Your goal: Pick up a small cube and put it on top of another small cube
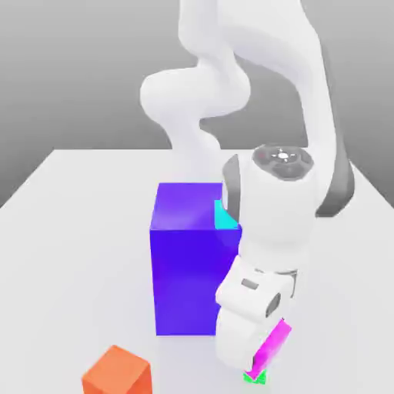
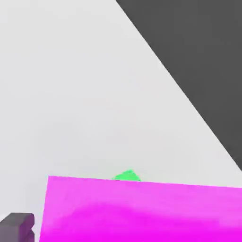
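The magenta-pink small cube (image 1: 273,345) sits tilted between the fingers of my gripper (image 1: 260,360), low at the table's front. It fills much of the hand view (image 2: 142,210). Right under it in the exterior view lies the tiny green cube (image 1: 255,377), mostly covered; whether the two touch I cannot tell. In the hand view only a corner of the green cube (image 2: 126,177) peeks past the pink face. One grey fingertip (image 2: 16,226) stands a small gap off the pink cube's side, so the gripper is open.
A huge blue-purple block (image 1: 185,262) stands close to the arm on the exterior view's left, with a tiny cyan cube (image 1: 225,217) at its top corner. An orange cube (image 1: 117,373) lies at the front left. The table's edge (image 2: 189,94) runs near the cubes.
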`<action>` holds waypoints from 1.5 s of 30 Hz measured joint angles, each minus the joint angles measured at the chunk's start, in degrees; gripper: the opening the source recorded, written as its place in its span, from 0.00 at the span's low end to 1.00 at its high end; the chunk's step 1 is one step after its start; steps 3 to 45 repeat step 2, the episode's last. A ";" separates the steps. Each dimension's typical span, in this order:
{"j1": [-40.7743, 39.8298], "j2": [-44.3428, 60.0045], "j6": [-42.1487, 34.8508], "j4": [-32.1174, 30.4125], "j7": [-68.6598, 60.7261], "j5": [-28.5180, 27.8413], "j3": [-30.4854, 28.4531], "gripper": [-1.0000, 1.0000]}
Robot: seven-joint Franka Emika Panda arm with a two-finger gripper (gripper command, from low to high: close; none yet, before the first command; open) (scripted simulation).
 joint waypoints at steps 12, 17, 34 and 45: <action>0.33 -3.16 -2.89 -0.23 1.42 -1.96 -0.70 1.00; 0.33 -3.16 -2.89 -0.23 1.42 -1.96 -0.70 1.00; 0.33 -3.16 -2.89 -0.23 1.42 -1.96 -0.70 1.00; 0.33 -3.16 -2.89 -0.23 1.42 -1.96 -0.70 1.00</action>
